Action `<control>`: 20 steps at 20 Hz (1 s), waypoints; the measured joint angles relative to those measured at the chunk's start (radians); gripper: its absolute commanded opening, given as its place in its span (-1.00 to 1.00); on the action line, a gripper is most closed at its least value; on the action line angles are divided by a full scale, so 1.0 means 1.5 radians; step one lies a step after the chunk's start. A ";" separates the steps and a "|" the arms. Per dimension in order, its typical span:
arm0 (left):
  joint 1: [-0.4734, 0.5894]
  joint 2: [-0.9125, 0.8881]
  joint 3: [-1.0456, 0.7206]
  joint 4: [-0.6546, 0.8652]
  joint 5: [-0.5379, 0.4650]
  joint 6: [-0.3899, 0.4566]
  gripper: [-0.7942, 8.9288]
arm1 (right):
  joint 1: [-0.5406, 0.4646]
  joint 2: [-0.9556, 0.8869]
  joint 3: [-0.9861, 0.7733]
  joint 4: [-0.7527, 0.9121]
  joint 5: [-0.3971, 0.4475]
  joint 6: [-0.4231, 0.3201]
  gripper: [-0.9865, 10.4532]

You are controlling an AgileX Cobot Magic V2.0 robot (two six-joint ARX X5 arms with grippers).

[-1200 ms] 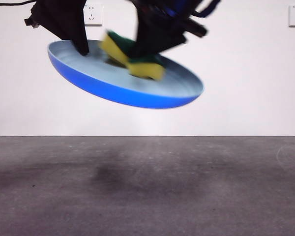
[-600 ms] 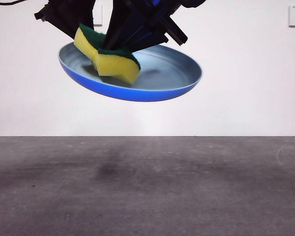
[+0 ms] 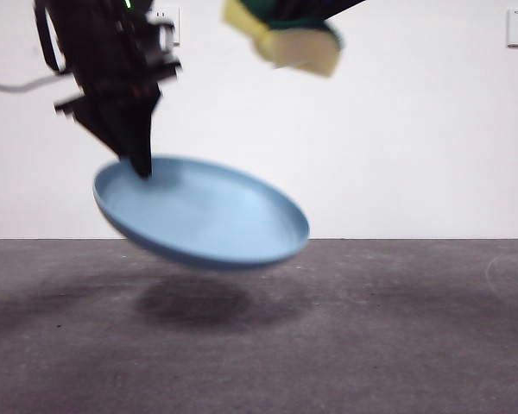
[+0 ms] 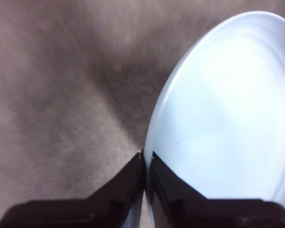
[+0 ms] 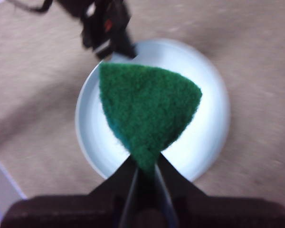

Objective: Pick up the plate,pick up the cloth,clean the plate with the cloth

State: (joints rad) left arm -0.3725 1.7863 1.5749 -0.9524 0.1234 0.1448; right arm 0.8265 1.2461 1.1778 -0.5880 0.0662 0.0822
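- Lifted clear since half a second ago, the wavy-edged yellow sponge with a dark green scouring face (image 3: 293, 34) now hangs well above the plate, pinched in the right gripper (image 5: 145, 164).
- Lower than before, the wide round light-blue plastic plate (image 3: 203, 216) tilts just above the grey table (image 3: 397, 345).
- Left gripper (image 4: 145, 156) is clamped on the plate's rim.

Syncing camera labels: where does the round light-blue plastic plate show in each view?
Front view: the round light-blue plastic plate hangs tilted above the table, left of centre, pinched at its rim by the left gripper.
Left wrist view: it fills the right side, its rim between the fingers.
Right wrist view: centre, partly behind the green-faced yellow sponge.
Shared landmark: the left gripper on the rim.
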 measured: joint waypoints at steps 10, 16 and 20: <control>0.024 0.137 0.000 0.081 -0.082 -0.018 -0.13 | -0.073 -0.065 0.000 -0.082 0.046 0.000 -0.86; 0.032 0.137 0.000 0.094 -0.093 -0.031 0.00 | -0.084 -0.065 0.000 -0.082 0.046 0.000 -0.86; 0.032 0.127 0.000 0.096 -0.070 -0.043 0.00 | -0.118 -0.051 0.000 -0.082 0.045 0.000 -0.86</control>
State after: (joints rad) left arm -0.3248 1.9770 1.5749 -0.8085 0.0189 0.0803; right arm 0.6495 1.1702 1.1778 -0.7116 0.1333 0.0822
